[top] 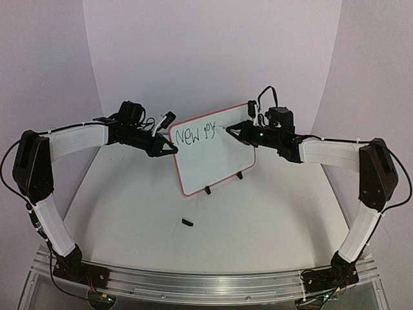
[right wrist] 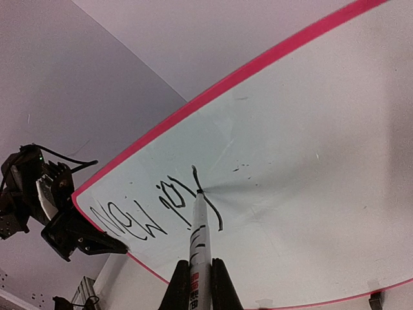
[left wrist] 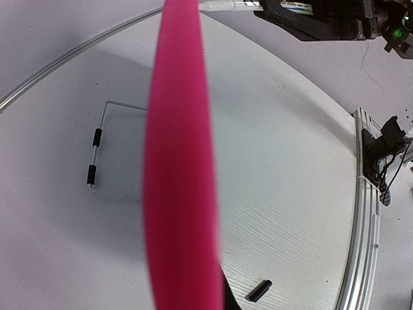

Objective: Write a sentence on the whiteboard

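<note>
The whiteboard [top: 216, 158], white with a red-pink frame, stands tilted on small black feet mid-table. My left gripper [top: 172, 147] is shut on its left edge; in the left wrist view that frame [left wrist: 181, 168] runs as a blurred pink band up from the jaws. The sentence [top: 195, 134] reads as a few uneven black letters in one row near the board's top. My right gripper [right wrist: 198, 287] is shut on a black-and-white marker [right wrist: 199, 239], whose tip touches the whiteboard [right wrist: 310, 161] at the last stroke of the sentence [right wrist: 151, 210]. The left gripper [right wrist: 97, 244] shows at the board's edge.
A small black marker cap [top: 188, 223] lies on the table in front of the board, also seen as the cap [left wrist: 259, 290] in the left wrist view. An aluminium rail [top: 206, 283] runs along the near edge. A wire stand with black sleeves [left wrist: 95, 155] shows beside the frame.
</note>
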Tool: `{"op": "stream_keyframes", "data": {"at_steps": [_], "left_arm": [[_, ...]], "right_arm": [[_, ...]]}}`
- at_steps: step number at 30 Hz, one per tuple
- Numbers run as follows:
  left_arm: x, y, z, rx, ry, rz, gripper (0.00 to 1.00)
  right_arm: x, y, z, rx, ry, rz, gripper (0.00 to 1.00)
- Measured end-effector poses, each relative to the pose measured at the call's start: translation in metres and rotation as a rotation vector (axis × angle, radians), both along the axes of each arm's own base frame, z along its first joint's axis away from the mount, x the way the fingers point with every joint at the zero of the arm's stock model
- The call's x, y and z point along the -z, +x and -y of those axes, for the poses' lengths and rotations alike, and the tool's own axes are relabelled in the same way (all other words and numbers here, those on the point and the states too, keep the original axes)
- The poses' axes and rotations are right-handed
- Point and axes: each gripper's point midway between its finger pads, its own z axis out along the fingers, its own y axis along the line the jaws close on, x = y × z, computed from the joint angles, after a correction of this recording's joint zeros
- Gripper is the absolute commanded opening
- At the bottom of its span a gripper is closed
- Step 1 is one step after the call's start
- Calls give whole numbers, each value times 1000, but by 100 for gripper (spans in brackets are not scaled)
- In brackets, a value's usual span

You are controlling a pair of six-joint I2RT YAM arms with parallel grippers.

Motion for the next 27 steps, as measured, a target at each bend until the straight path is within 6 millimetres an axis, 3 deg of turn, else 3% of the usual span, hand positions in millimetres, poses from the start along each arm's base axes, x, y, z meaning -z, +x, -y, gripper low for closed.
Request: {"op": "stream_keyframes", "data": {"at_steps": [14, 21, 27], "left_arm": [[0, 0, 1, 3, 0, 3, 0], [0, -1, 1, 4, 0, 4, 0], [0, -1, 1, 4, 1, 4, 0]], "right_arm": [[-42, -10, 21, 55, 43, 87, 0], [-38, -4, 27, 70, 52, 75, 0], [-21, 2, 25, 66, 46, 37, 0]]}}
